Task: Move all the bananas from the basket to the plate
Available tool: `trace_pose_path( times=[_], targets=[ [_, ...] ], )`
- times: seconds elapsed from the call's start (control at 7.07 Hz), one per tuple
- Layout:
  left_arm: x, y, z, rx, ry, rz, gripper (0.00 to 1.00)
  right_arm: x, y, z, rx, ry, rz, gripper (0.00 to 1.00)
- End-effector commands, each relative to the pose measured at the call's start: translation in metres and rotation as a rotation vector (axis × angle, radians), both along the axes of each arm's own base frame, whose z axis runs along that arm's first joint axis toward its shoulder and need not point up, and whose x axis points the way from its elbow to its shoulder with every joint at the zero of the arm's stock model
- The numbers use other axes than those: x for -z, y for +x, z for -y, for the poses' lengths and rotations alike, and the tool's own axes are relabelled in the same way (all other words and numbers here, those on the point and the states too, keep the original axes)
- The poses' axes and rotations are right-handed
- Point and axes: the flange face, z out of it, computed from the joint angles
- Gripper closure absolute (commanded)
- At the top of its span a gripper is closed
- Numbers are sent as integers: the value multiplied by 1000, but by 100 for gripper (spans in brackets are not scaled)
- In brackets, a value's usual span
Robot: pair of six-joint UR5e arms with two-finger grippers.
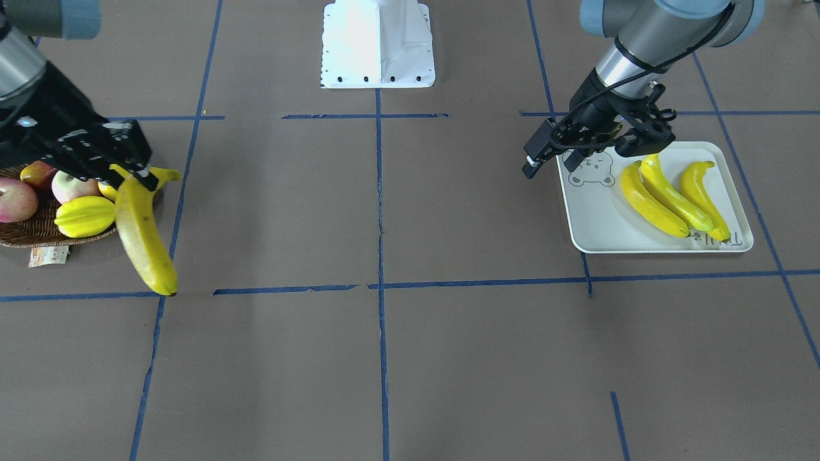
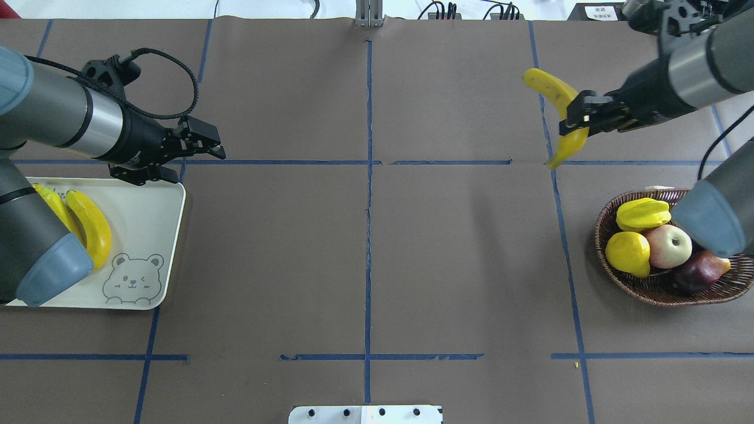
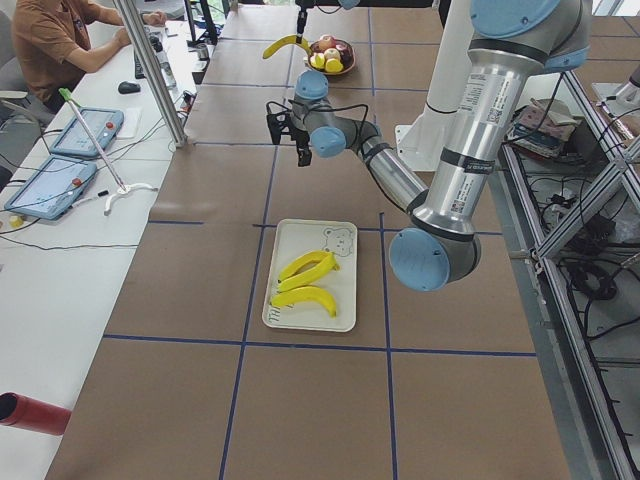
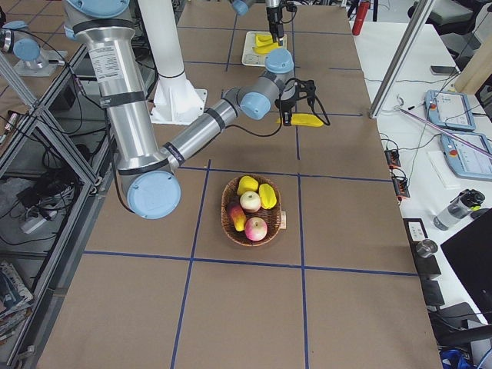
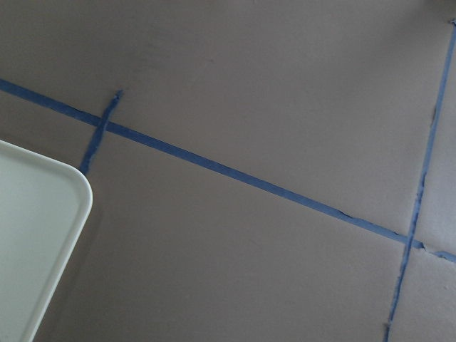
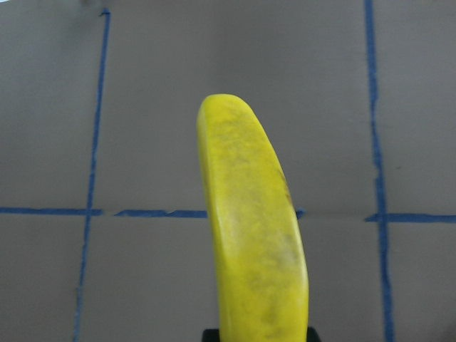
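Three glossy curved yellow bananas (image 1: 666,198) lie on the pale rectangular bear-print plate (image 1: 596,224) at the table's left end, the fourth banana (image 1: 144,237) hangs clamped in the right gripper (image 2: 571,118) near the brown wicker basket (image 2: 648,291), and the left gripper (image 2: 194,156) is spread and empty.

Glossy bananas (image 1: 653,205), woven wicker basket (image 2: 652,292), smooth plate (image 2: 160,224), matt paper tabletop (image 1: 480,358)
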Motion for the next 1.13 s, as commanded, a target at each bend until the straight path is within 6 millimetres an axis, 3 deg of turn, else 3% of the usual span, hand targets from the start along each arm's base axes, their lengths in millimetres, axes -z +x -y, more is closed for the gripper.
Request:
trace_pose_path(
  times=[0.0, 0.14, 0.28, 0.42, 0.85, 0.99],
  targets=[
    [50, 31, -7, -8, -8, -86, 0, 64, -112, -49, -18, 13, 39, 98],
    [57, 41, -5, -5, 7, -135, 0, 84, -149, -74, -50, 12, 51, 98],
    [57, 57, 2, 17, 2, -245, 0, 111, -174, -91, -75, 13, 46, 98],
    [53, 70, 4, 46, -2, -319, 1, 125, -179, -99, -85, 31, 53, 98],
    [104, 111, -7, 99, 2, -406, 1, 140, -192, -116, -94, 67, 67, 98],
    [114, 113, -3, 119, 14, -417, 1, 143, -196, -120, -89, 72, 72, 98]
  ],
)
